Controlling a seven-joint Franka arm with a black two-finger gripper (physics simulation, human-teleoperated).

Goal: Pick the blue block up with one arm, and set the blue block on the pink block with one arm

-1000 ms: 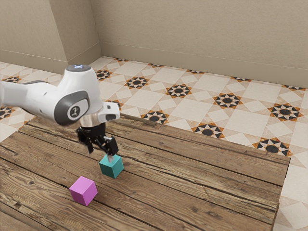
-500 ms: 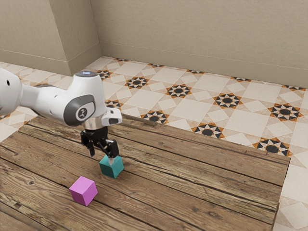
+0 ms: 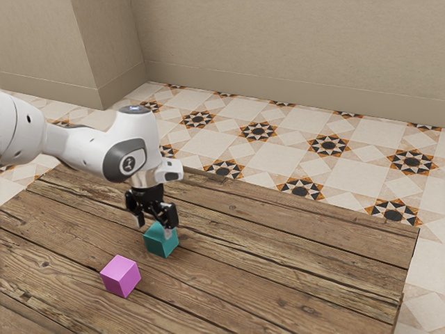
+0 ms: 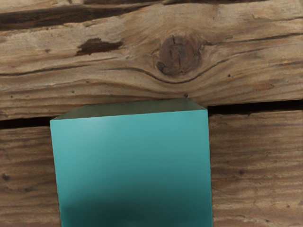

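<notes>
The blue block [image 3: 161, 241], teal in colour, sits on the wooden table [image 3: 292, 271] near the middle. My gripper [image 3: 157, 225] hangs straight over it, fingers open and reaching down to the block's top, one on each side. In the wrist view the blue block [image 4: 132, 165] lies just under the hand, on the planks. The pink block [image 3: 119, 275] rests on the table a short way toward the exterior view's lower left of the blue one, apart from it.
The table's far edge [image 3: 299, 202] and right edge [image 3: 409, 271] drop off to a patterned tile floor [image 3: 327, 146]. Beige walls stand behind.
My arm has swung toward the exterior view's right and the hand has come down closer over the blue block. Both blocks stay where they were.
</notes>
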